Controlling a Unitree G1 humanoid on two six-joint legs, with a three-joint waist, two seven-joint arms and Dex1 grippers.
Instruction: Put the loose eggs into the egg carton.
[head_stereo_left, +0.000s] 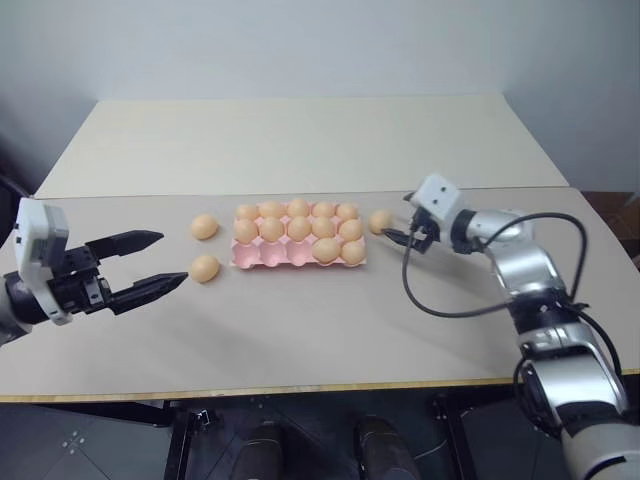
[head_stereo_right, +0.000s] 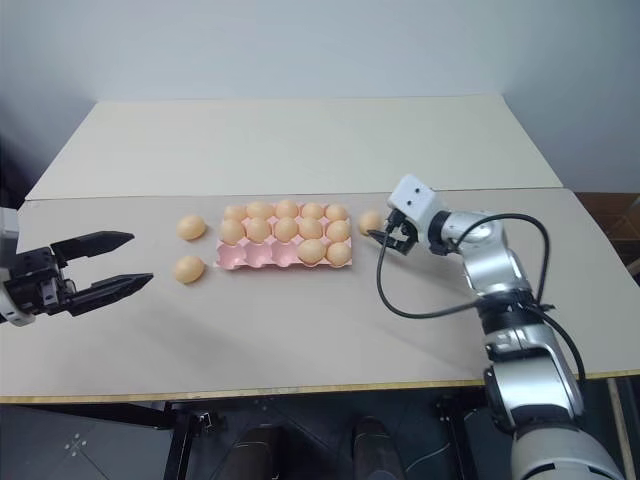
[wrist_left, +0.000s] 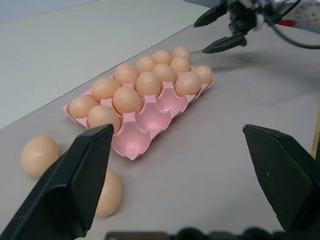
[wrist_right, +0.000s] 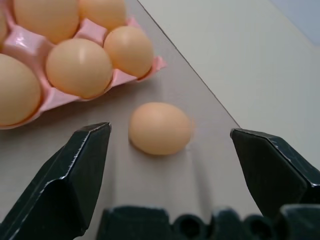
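Note:
The pink egg carton (head_stereo_left: 274, 260) lies mid-table and holds several eggs; three cups at the left of its near row are bare. Two loose eggs lie left of it, one farther back (head_stereo_left: 204, 226) and one nearer (head_stereo_left: 204, 267). A third loose egg (head_stereo_left: 379, 221) rests just off the carton's right end. My right gripper (head_stereo_left: 397, 233) is open, low over the table, with that egg (wrist_right: 160, 128) just ahead of its fingertips and apart from them. My left gripper (head_stereo_left: 172, 259) is open above the table at the left, pointing toward the nearer left egg (wrist_left: 107, 192), with nothing held.
A seam runs across the table behind the carton, with a second tabletop (head_stereo_left: 300, 140) beyond it. A black cable (head_stereo_left: 430, 300) loops from my right wrist back to the right arm. The front edge (head_stereo_left: 300, 392) runs close below my arms.

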